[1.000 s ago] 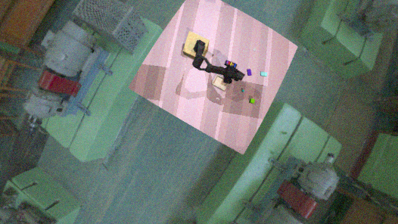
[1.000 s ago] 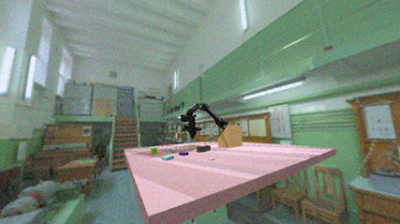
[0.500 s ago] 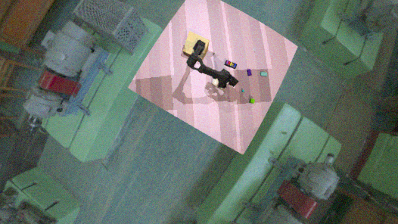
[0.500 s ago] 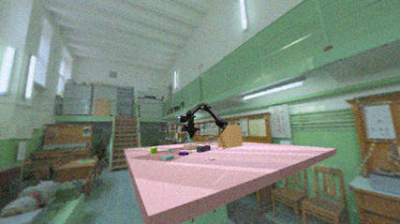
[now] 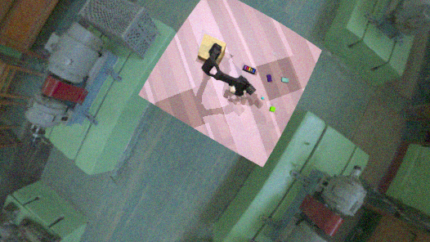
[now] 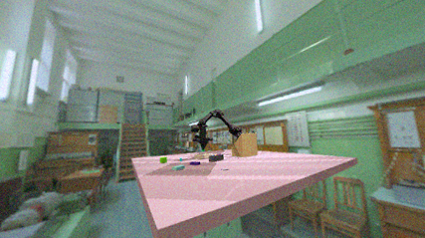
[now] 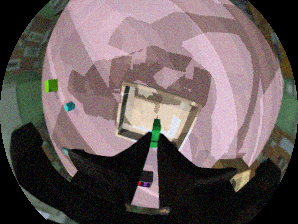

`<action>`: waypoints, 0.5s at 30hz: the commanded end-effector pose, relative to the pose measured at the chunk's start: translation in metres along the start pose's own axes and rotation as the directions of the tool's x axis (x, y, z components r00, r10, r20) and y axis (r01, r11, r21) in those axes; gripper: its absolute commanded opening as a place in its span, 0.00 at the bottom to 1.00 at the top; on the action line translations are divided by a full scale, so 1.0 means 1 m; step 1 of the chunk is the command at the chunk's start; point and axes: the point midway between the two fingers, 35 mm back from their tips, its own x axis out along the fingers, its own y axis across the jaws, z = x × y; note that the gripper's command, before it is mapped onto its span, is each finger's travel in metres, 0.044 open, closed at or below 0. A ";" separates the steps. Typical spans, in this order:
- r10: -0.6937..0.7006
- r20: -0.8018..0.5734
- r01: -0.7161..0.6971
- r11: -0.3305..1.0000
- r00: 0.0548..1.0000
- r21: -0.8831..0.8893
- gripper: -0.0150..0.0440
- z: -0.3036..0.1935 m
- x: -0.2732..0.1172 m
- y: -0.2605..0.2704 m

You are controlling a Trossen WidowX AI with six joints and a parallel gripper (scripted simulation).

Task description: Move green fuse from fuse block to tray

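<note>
Fuse [image 7: 156, 131], green, is clamped upright between the tool [image 7: 156, 137] fingers and hangs over the tray [image 7: 136, 111], above its near edge.

Top view: arm [image 5: 222, 73] reaches from its tan base [image 5: 211, 48] out across the pink table [image 5: 196, 53]. Tool [image 5: 242, 91] sits over the tray [image 5: 232, 88], which mostly hides under it; only a pale corner shows. Fuse itself too small to pick out here. Block [image 5: 249, 69] lies well apart from the tray, up-right of it, with coloured fuses in it. Purple piece [image 5: 269, 78] and teal piece [image 5: 284, 79] lie further right of the tray, a small cyan bit [image 5: 262, 98] and a lime cube [image 5: 272, 109] to its lower right.

Exterior view: arm [image 6: 215, 123] arches up from the base [image 6: 246, 145], wrist pointing down at the far end of the table [image 6: 238, 183]. Block [image 6: 216, 157] sits between the base and the purple piece [image 6: 194, 163]. Tray not discernible.

Wrist view: tray is a shallow pale box with raised rim, directly beyond the fingertips. Lime cube [image 7: 51, 84] and cyan bit [image 7: 69, 106] lie left of the tray, well apart. Contact between fuse and tray: cannot tell.
</note>
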 end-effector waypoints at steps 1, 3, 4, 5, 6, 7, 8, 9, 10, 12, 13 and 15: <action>-0.002 -0.005 0.002 1.000 1.000 -0.009 0.25 -0.003 0.009 0.000; -0.002 -0.004 0.002 1.000 1.000 -0.009 0.25 -0.002 0.012 0.000; -0.002 -0.004 0.002 1.000 1.000 -0.009 0.25 -0.002 0.013 0.000; -0.002 -0.004 0.002 1.000 1.000 -0.009 0.25 -0.002 0.015 -0.001; -0.002 -0.004 0.002 1.000 1.000 -0.009 0.25 -0.002 0.016 -0.001; -0.002 -0.004 0.002 1.000 1.000 -0.009 0.25 -0.002 0.017 -0.001; -0.002 -0.004 0.002 1.000 1.000 -0.009 0.25 -0.002 0.017 -0.001; -0.002 -0.004 0.002 1.000 1.000 -0.009 0.25 -0.002 0.017 -0.001; -0.002 -0.004 0.002 1.000 1.000 -0.009 0.25 -0.002 0.017 -0.001; -0.003 0.000 0.003 1.000 1.000 -0.001 0.34 0.000 0.014 -0.001; -0.003 0.000 0.003 1.000 1.000 -0.001 0.39 0.000 0.014 -0.001; -0.003 0.000 0.003 1.000 1.000 -0.001 0.48 0.000 0.014 -0.001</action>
